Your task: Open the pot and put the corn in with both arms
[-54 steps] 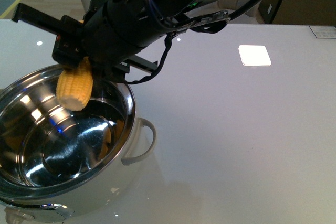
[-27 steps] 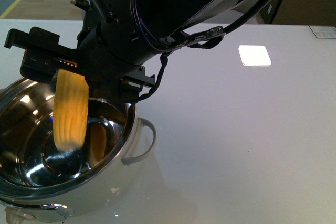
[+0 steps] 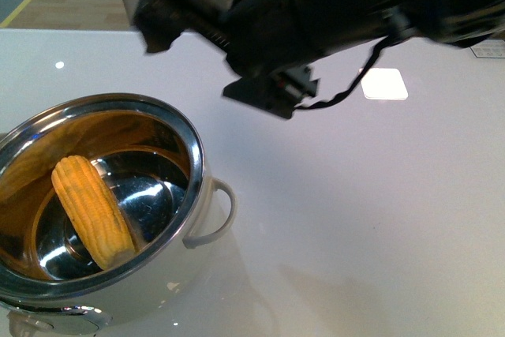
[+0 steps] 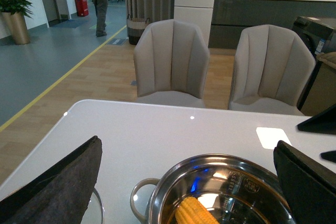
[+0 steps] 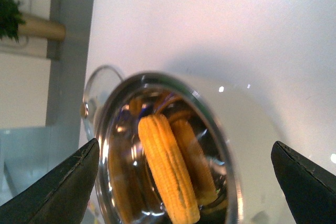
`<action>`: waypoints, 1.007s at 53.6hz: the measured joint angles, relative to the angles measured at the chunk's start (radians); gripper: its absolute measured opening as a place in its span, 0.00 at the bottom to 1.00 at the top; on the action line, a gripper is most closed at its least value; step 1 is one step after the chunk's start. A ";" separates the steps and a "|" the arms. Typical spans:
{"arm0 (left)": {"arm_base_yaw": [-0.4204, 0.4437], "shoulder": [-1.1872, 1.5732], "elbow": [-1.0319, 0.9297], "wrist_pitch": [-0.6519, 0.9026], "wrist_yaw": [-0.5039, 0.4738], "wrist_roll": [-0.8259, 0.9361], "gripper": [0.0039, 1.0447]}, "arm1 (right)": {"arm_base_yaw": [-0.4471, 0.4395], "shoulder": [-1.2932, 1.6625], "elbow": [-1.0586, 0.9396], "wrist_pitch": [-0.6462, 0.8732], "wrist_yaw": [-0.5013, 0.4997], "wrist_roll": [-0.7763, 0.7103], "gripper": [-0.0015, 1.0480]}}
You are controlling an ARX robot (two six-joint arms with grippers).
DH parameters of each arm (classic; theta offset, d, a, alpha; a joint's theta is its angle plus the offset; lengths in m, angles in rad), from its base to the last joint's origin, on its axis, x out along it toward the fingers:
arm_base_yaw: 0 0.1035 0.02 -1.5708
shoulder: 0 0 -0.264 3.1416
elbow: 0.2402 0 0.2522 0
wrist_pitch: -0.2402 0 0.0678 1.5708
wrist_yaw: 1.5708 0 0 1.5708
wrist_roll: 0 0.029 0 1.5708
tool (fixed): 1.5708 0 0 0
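Below my right pincer point(image 5: 184, 169), spread and empty, the corn point(image 3: 92, 211) lies slanted inside the pot point(image 3: 193, 147).

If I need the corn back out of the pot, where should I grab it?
Grip the corn around its middle, coming straight down from above. It leans on the pot wall with its tapered end raised, so close the fingers across its width; the open top is probably the only clear way in.
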 joint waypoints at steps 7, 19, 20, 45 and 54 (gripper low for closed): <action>0.000 0.000 0.000 0.000 0.000 0.000 0.93 | -0.176 -0.176 -0.166 0.091 0.051 -0.008 0.92; 0.000 0.000 0.000 0.000 0.000 0.000 0.93 | -0.365 -0.397 -0.392 0.143 0.078 -0.092 0.92; 0.000 0.000 0.000 0.000 0.000 0.000 0.93 | -0.384 -0.435 -0.423 0.149 0.078 -0.113 0.92; 0.000 -0.001 0.000 0.000 0.000 0.000 0.93 | -0.447 -0.694 -0.846 0.761 0.394 -0.686 0.35; 0.000 -0.001 0.000 0.000 0.000 0.000 0.93 | -0.466 -0.790 -0.932 0.735 0.375 -0.704 0.09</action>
